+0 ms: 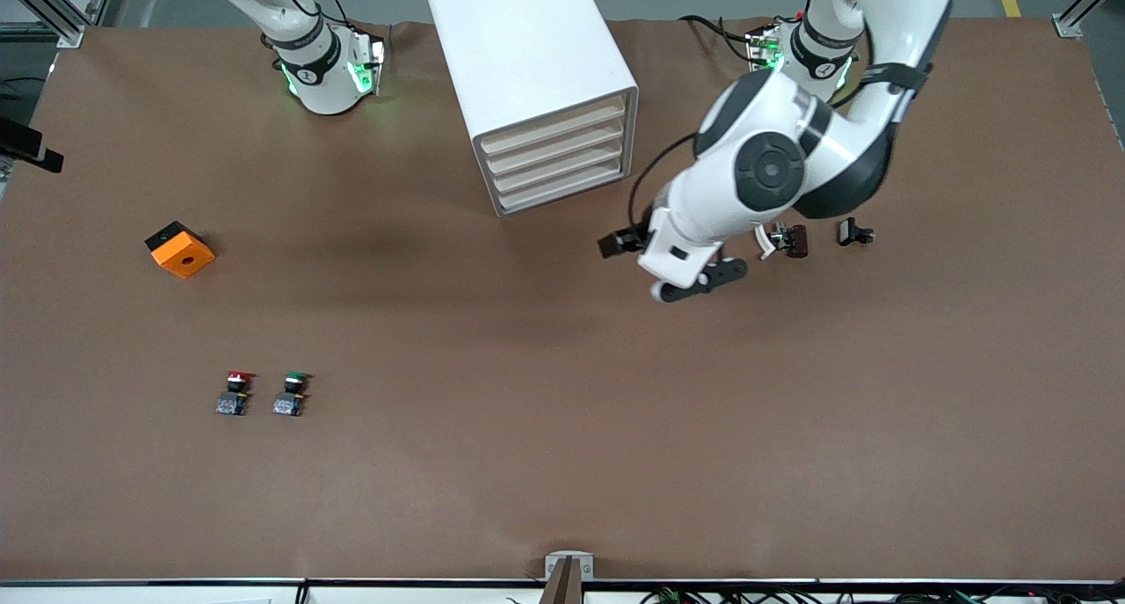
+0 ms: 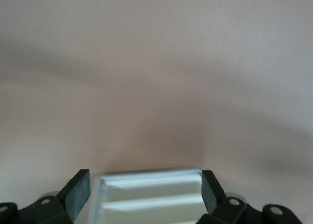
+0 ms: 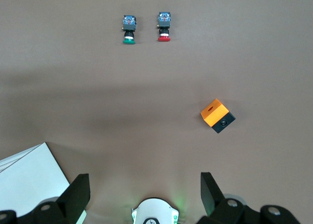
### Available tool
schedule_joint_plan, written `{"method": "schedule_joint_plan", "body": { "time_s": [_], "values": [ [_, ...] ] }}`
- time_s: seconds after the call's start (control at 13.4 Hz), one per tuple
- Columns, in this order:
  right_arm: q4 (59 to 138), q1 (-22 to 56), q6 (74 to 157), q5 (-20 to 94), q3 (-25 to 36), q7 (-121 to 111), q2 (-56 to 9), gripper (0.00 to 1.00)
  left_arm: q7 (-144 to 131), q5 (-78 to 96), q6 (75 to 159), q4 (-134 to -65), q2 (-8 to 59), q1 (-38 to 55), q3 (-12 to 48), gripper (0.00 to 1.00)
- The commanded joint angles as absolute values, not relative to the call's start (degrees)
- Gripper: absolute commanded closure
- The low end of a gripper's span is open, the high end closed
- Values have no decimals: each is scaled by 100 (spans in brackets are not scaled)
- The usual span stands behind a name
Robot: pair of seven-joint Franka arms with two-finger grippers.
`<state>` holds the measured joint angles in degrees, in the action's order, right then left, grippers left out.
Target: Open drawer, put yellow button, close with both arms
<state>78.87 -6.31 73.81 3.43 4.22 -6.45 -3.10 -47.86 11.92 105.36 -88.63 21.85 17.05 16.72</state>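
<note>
**Front view.** The white cabinet (image 1: 527, 68) stands on the bench (image 1: 562, 463) between the two arm bases. Its four beige fronts face the camera at a slant. The drawer (image 1: 554, 122), the top one, sits pushed in, level with the three below it. The left arm (image 1: 773, 169) bends down over the bench beside the cabinet's front, toward its own end of the bench. The left gripper (image 1: 703, 280) hangs high there, apart from the cabinet. Two small dark parts (image 1: 788, 239) lie just beside the arm, toward the left arm's end. A red-capped button (image 1: 235, 393) and a green-capped button (image 1: 290, 393) lie side by side, well nearer the camera and toward the right arm's end. An orange block (image 1: 180, 250) lies farther from the camera than they do. The yellow button shows nowhere on the bench, so its place cannot be told. Of the right arm, only the base, lower links and, at the left edge, the black gripper fingers show.

**Left wrist view.** The jaws stand spread wide with nothing between them and touch nothing. The cabinet's front, with its pale drawer fronts, shows in the gap, some way off.

**Right wrist view.** The right gripper (image 3: 145, 185) hangs above its own green-lit base (image 3: 154, 213). Its jaws are spread wide and empty. The bench below shows the two buttons, the orange block and a corner of the cabinet.
</note>
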Motion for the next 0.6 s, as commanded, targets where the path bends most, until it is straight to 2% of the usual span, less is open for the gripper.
{"method": "schedule_joint_plan", "body": {
  "time_s": [0.0,0.22,0.52],
  "values": [
    [8742,-501,7864,167,387,-694,314,0,-4108,950,10354,-9061,1846,1224,1723,0],
    [9184,-475,8104,167,387,-703,606,0,-3149,923,10266,-9412,1391,565,1705,0],
    [9281,-378,8121,149,413,-694,694,0,-1966,369,9932,-9204,1151,-324,1705,0]
  ]
}}
